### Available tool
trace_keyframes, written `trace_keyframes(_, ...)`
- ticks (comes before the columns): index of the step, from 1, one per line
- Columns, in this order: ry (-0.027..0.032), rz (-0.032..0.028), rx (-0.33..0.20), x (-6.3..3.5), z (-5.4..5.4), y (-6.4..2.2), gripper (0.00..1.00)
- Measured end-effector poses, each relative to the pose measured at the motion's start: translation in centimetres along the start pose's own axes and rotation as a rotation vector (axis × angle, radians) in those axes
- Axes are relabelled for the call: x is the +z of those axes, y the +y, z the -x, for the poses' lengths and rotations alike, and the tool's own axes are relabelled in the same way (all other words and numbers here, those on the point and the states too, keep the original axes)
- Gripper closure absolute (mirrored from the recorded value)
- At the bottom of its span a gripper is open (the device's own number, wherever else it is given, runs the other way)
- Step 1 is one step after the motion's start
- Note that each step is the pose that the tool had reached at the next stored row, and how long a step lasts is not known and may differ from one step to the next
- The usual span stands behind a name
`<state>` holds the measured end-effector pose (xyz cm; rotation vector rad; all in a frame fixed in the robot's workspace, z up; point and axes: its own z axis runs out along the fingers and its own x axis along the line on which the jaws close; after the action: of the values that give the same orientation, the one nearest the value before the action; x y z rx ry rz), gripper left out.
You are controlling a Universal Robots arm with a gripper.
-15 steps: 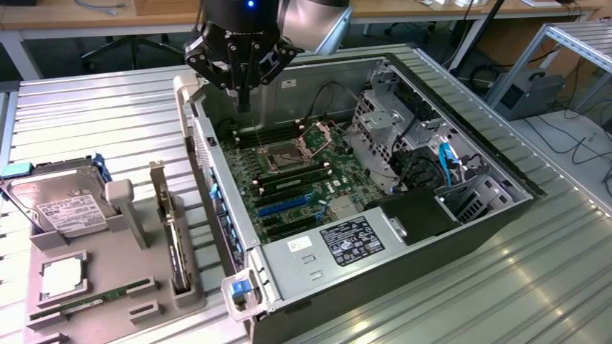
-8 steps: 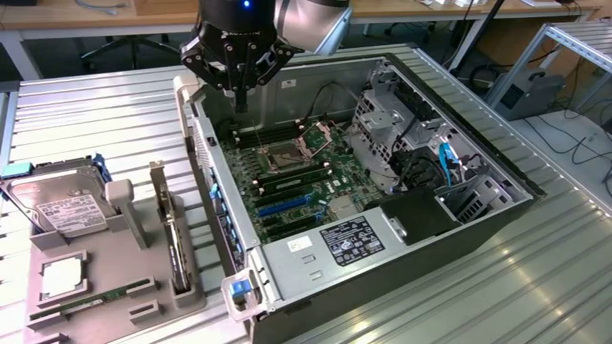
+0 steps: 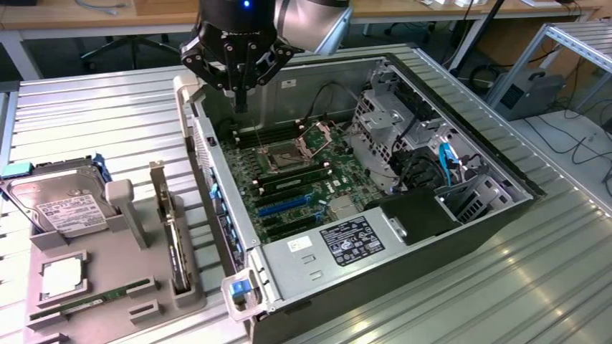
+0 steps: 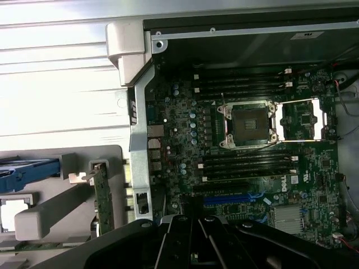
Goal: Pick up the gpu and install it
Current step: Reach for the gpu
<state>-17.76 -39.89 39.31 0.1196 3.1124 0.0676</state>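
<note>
Overhead, claw [image 3: 241, 106] closed above case [image 3: 203, 168] edge; gpu [image 3: 173, 244] upright in tray [image 3: 110, 283].

Harsh white glare on the slatted table [image 4: 56, 84], dim, perhaps shadowed case interior [image 4: 235, 50].

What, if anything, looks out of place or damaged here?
Nothing looks damaged or spilled. The only oddity is the CPU socket, which sits open with no processor in it. The gpu stands on edge in its gray holder.

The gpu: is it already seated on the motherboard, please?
No, the gpu stands on edge in the grey holder beside the case.
</note>
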Motion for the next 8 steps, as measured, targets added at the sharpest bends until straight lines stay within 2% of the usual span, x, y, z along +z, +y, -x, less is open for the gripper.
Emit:
trace_keyframes(5,0.0,0.0001,0.0,-0.02,-0.8,-0.06,0.89)
trace_keyframes(8,-0.0001,0.0003,0.0,-0.05,-1.8,-0.14,0.89)
